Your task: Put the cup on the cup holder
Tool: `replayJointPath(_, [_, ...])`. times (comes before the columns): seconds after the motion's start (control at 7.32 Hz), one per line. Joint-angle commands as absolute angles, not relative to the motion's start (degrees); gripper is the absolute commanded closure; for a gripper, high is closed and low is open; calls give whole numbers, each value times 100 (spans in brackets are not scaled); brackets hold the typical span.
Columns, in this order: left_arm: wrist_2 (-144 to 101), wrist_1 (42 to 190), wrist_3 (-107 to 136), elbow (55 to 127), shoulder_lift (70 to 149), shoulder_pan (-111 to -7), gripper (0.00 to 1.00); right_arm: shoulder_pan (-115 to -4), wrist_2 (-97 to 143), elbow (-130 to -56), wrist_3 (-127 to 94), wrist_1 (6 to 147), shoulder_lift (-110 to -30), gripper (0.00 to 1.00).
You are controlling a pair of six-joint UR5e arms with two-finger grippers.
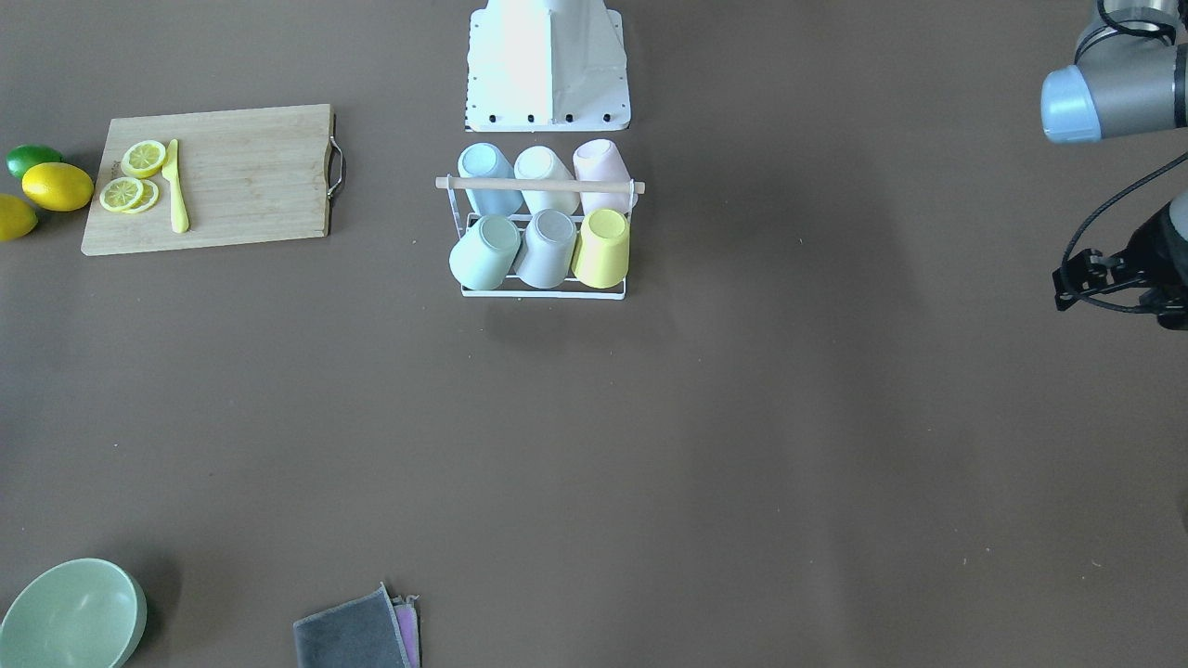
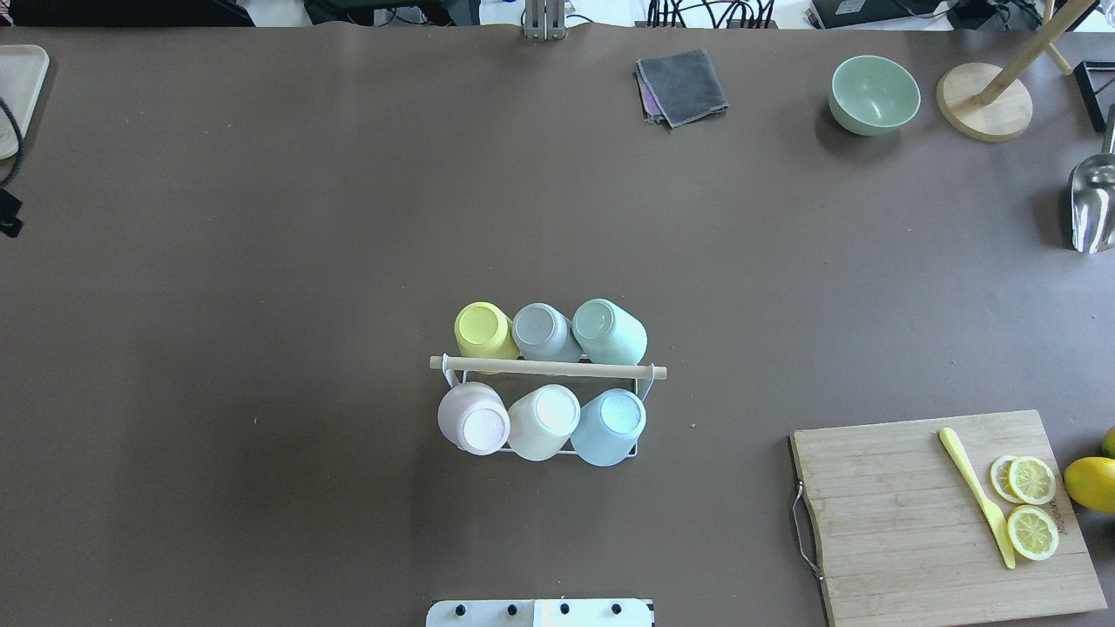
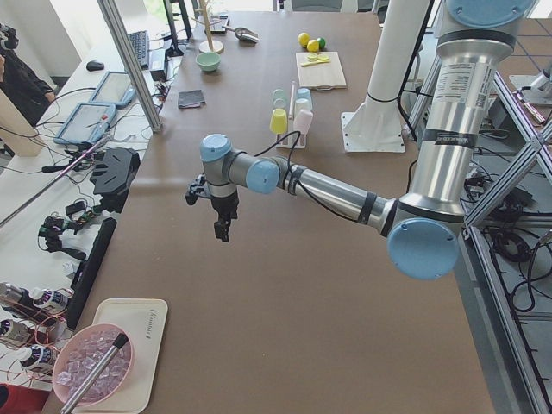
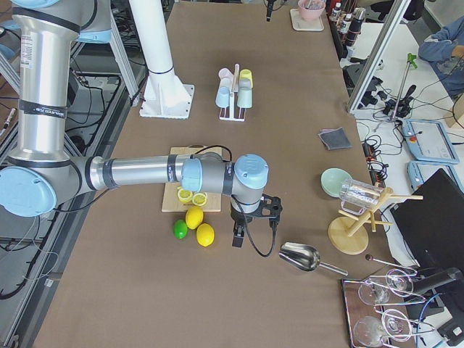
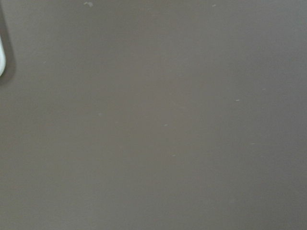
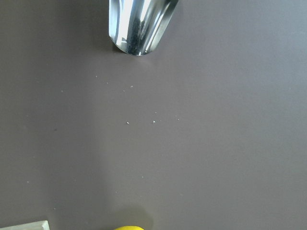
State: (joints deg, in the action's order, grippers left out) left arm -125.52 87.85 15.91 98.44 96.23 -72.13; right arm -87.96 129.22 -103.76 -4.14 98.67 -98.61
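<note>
The cup holder (image 2: 549, 368), a white wire rack with a light wooden rod across its top, stands mid-table near the robot's base. It also shows in the front-facing view (image 1: 538, 185). Six cups sit upside down on its prongs: yellow (image 2: 483, 329), grey (image 2: 542, 331) and green (image 2: 610, 331) on the far side, pink (image 2: 475, 420), cream (image 2: 544, 421) and blue (image 2: 610, 425) on the near side. My left gripper (image 3: 222, 231) hangs above bare table far to the left, holding nothing I can see. My right gripper (image 4: 236, 239) hangs far right beside the lemons. I cannot tell whether either is open or shut.
A wooden cutting board (image 2: 945, 514) holds lemon slices and a yellow knife (image 2: 976, 496). Whole lemons (image 4: 199, 226) and a lime (image 4: 180, 229) lie beside it. A metal scoop (image 2: 1093, 200), a wooden mug tree (image 2: 984, 100), a green bowl (image 2: 874, 94) and a grey cloth (image 2: 682, 85) lie along the far edge.
</note>
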Motion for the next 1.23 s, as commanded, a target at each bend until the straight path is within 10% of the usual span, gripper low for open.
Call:
replayJointPath(0.0, [-12726, 8771, 1013, 9721, 9108, -7933, 2, -8807, 12832, -10118, -290, 9809, -9941, 0])
replayJointPath(1.09, [-13526, 8780, 334, 9693, 8675, -8859, 2, -8807, 13165, -9633, -351, 9141, -9914, 0])
